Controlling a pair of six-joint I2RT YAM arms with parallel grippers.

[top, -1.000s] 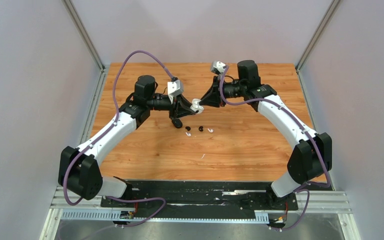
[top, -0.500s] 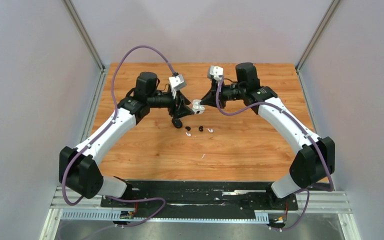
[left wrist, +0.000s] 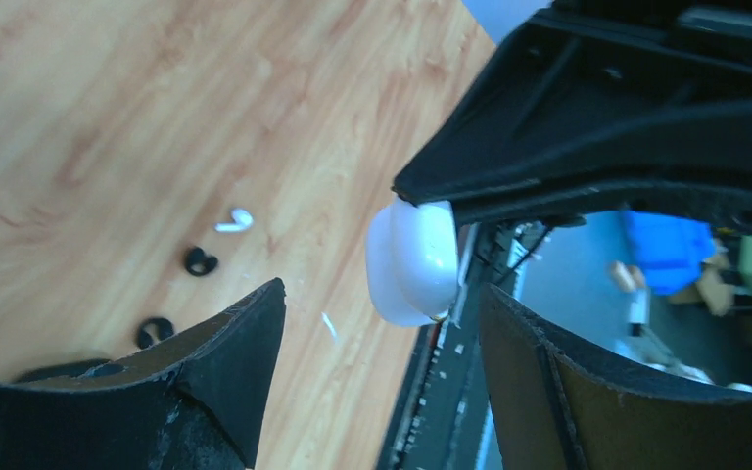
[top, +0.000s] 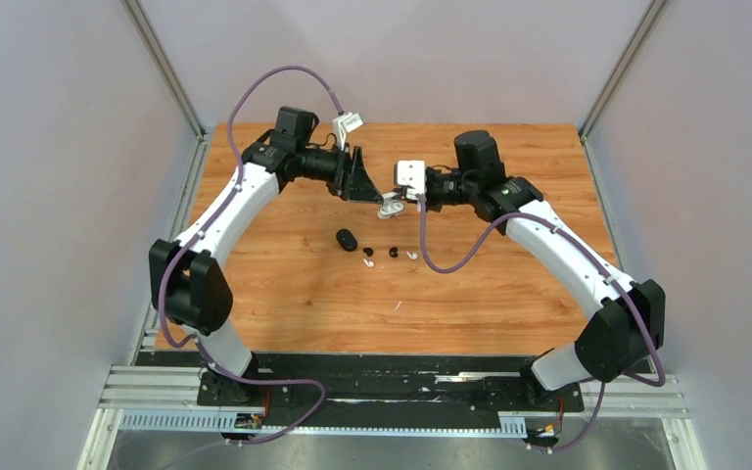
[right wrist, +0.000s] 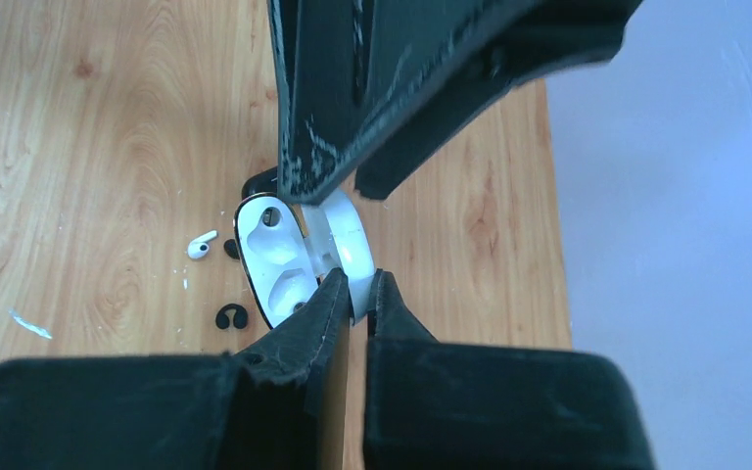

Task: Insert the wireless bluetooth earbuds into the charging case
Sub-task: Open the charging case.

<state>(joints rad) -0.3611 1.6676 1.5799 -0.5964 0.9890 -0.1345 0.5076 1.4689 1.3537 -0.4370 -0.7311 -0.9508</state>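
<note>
Wood-grain table (top: 470, 294), grey walls (top: 49, 196) all round, and I've got both arms meeting over the far half of the board. On the right wrist view, the right gripper (right wrist: 357, 284) is pinched tight on the white case (right wrist: 272, 257). Its fingers nip the edge of one half, and the case hangs in the air, swung open, with its sockets facing the camera. Over to the left wrist view: the left gripper (left wrist: 380, 294) has its jaws spread wide, one finger either side of that case and clamping nothing. I cannot tell whether a finger brushes it.

Down on the wood the earbuds lie loose, none in a case. One white earbud (top: 367, 261) sits just beside a black earbud (top: 371, 254). A second black earbud (top: 393, 252) is near them, and a second white earbud (top: 411, 256) lies just right of that. The black case (top: 346, 239) lies just left of the group, apart from both grippers.
</note>
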